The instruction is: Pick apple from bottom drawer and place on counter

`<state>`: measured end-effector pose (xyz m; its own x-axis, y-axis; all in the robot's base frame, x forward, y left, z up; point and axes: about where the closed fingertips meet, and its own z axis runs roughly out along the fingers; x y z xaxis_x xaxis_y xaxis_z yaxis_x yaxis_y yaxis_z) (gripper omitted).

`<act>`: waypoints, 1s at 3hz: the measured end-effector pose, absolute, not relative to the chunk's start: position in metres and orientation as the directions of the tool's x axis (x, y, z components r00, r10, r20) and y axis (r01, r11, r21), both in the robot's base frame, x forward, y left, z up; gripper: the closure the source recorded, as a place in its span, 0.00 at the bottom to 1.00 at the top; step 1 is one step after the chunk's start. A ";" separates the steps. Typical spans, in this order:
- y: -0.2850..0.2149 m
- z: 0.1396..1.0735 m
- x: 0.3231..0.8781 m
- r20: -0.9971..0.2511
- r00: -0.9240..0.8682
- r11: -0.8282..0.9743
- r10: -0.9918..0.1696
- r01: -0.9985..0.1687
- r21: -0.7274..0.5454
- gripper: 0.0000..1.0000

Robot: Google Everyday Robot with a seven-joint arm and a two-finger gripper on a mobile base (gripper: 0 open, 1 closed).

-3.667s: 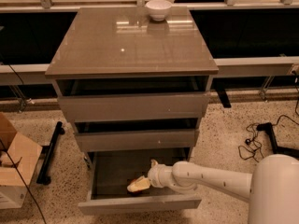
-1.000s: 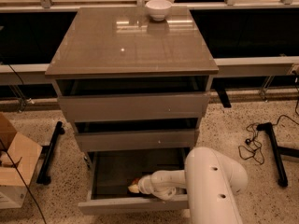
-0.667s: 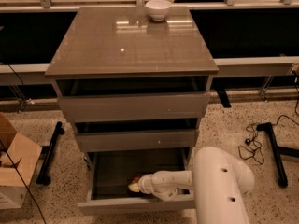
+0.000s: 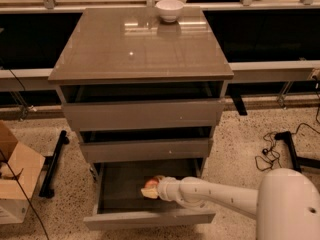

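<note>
The bottom drawer is pulled out at the foot of the grey-brown cabinet. The apple shows as a small red and yellowish patch inside it, near the middle. My gripper is down inside the drawer, closed around the apple. My white arm reaches in from the lower right. The glossy counter tops the cabinet. Most of the apple is hidden by the gripper.
A white bowl stands at the counter's far edge. The two upper drawers stand slightly open. A cardboard box and a black stand leg are on the floor at left. Cables lie at right.
My arm's large white body has swung further right, toward the right edge of the view. The gripper has stayed in the bottom drawer at the apple, shifting slightly further in.
</note>
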<state>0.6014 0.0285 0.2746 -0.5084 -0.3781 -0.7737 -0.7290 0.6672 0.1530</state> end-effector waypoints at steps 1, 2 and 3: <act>-0.002 0.363 0.578 -0.850 -0.359 0.542 -0.386 -0.834 0.106 1.00; -0.009 0.426 0.544 -0.884 -0.213 0.402 -0.416 -0.915 0.032 1.00; -0.022 0.499 0.525 -0.903 -0.034 0.318 -0.428 -0.941 -0.116 1.00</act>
<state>0.5254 -0.0224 0.4986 -0.0337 -0.4279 -0.9032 -0.9410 0.3182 -0.1156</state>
